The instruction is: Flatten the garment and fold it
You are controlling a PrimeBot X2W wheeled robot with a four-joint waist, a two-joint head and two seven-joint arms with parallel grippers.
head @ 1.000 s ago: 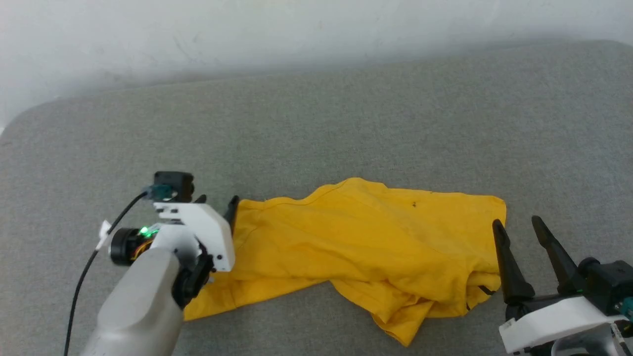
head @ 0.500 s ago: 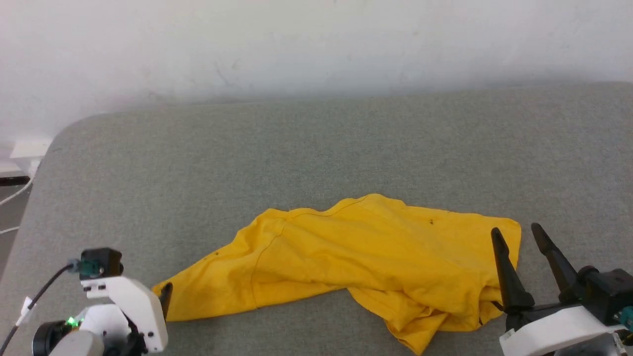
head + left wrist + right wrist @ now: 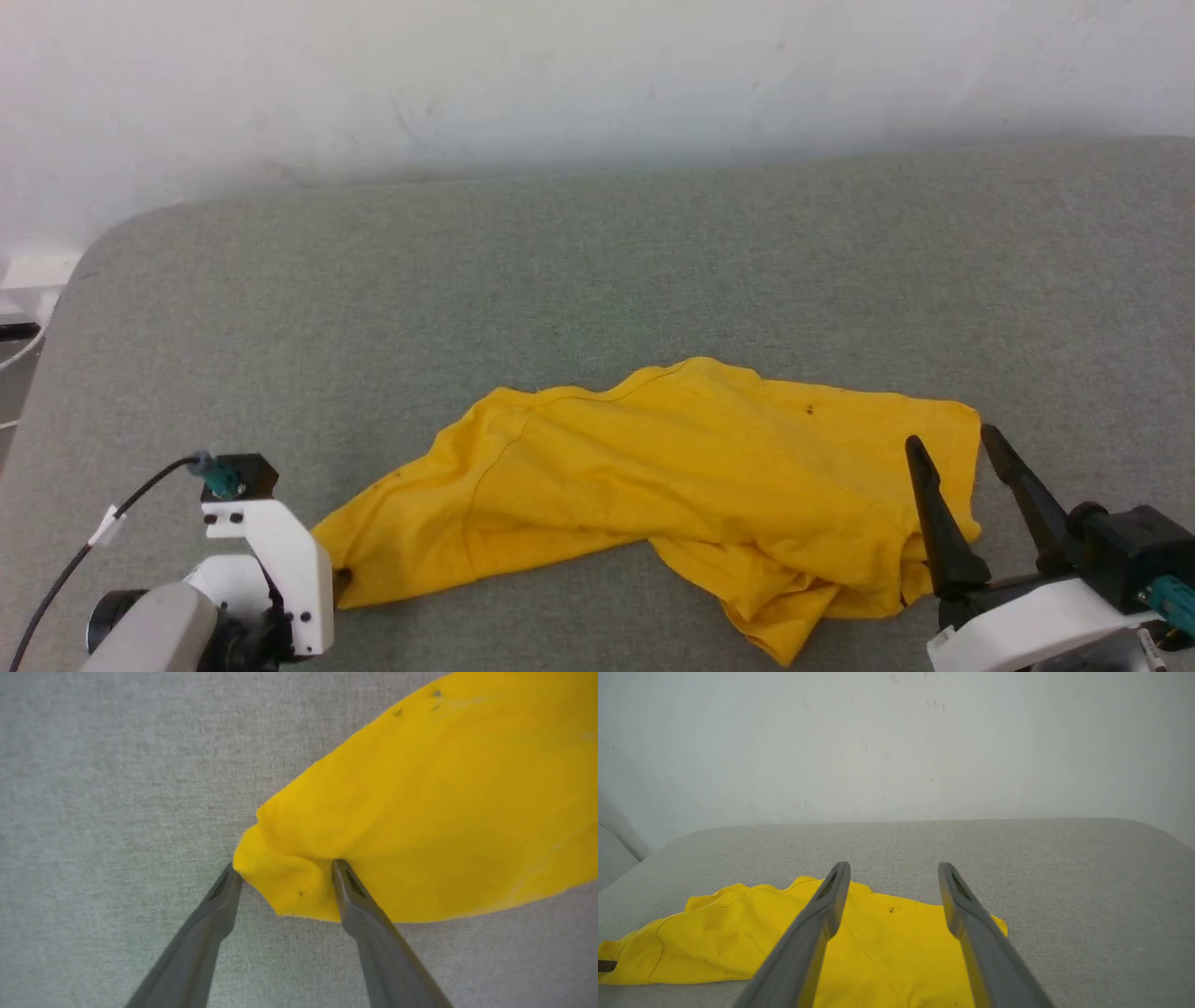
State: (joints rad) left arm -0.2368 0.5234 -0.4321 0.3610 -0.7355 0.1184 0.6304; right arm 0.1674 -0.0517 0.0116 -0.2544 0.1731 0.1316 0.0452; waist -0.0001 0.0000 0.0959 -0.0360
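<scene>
Your bright yellow thin cotton T-shirt [image 3: 691,467] lies crumpled on the grey fabric-covered table [image 3: 597,280], near its front edge and well apart from the white wall [image 3: 597,75] behind. It stretches as a wide band from left to right. The side facing up is almost plain yellow, with a thin seam line and a few dark specks. Its lower right part is bunched into loose folds.

Your left gripper [image 3: 285,865] is released, its two dark fingers spread wide. The shirt's left corner sits between them. The tip of one finger presses into the cloth and the other tip is right at the cloth's edge, so nothing is clamped.

Your right gripper [image 3: 950,437] is also spread wide and grasps nothing. In the head view its fingers point up over the shirt's right edge. In the right wrist view they point towards the wall, with yellow cloth showing between and below them. They do not touch the fabric.
</scene>
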